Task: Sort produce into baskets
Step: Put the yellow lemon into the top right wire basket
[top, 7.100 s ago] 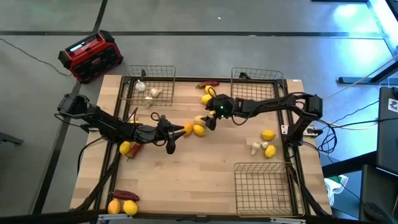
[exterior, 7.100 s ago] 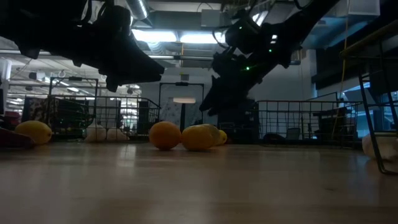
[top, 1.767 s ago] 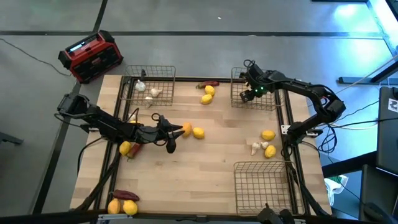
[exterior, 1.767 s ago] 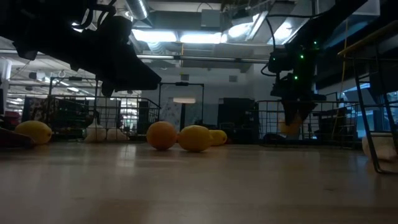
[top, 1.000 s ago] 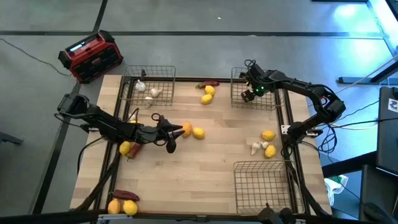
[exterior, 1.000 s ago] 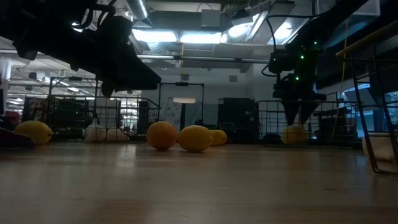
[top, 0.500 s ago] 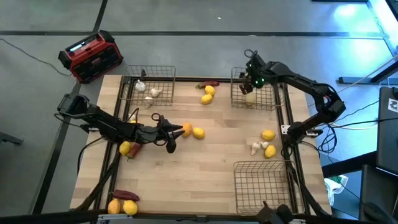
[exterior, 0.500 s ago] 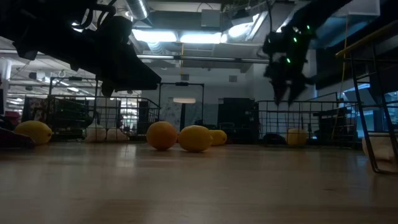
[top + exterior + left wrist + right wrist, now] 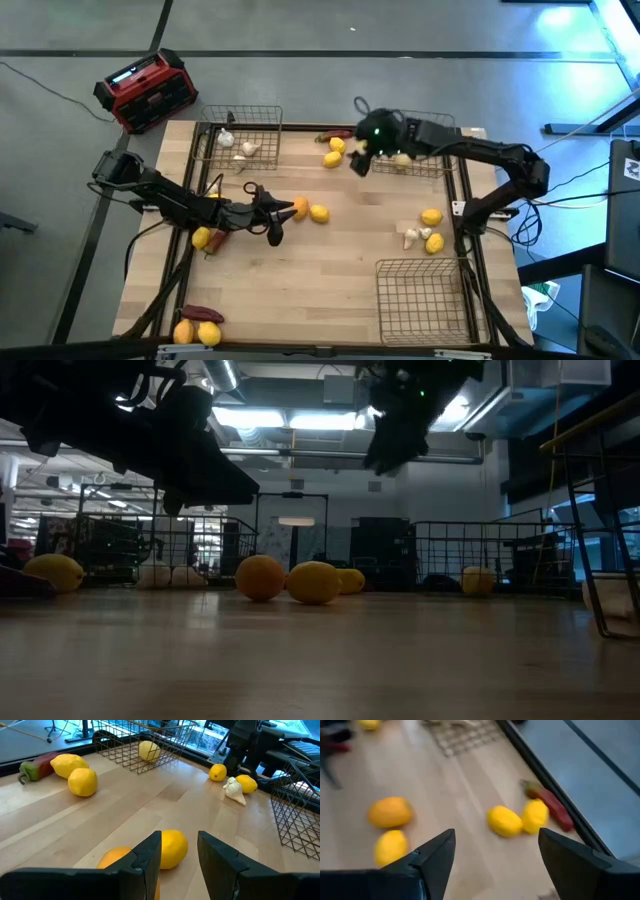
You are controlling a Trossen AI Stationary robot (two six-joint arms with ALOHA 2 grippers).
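Observation:
My left gripper (image 9: 279,214) (image 9: 179,841) stands low over the table's middle, open, its fingers pointing at an orange fruit (image 9: 298,207) and a yellow one (image 9: 319,212) (image 9: 173,848) that lie just beyond them. My right gripper (image 9: 358,165) (image 9: 496,840) hangs open and empty, high above the table between the two far baskets. Below it lie two yellow fruits (image 9: 505,820) and a red pepper (image 9: 551,805). The far right basket (image 9: 436,168) holds one yellow fruit (image 9: 401,157). Whitish bulbs (image 9: 246,149) lie in the far left basket (image 9: 262,124).
A third basket (image 9: 422,300) stands at the near right. Two yellow fruits (image 9: 431,217) and a bulb (image 9: 412,237) lie near the right edge. A yellow fruit with a pepper (image 9: 203,238) lies under my left arm, and more fruit (image 9: 196,332) sits at the near left corner. A red box (image 9: 146,90) stands off the table.
My right gripper has risen out of the far right basket and swung toward the table's left along the far edge, turning as it went. It has stayed open. The yellow fruit has stayed in that basket.

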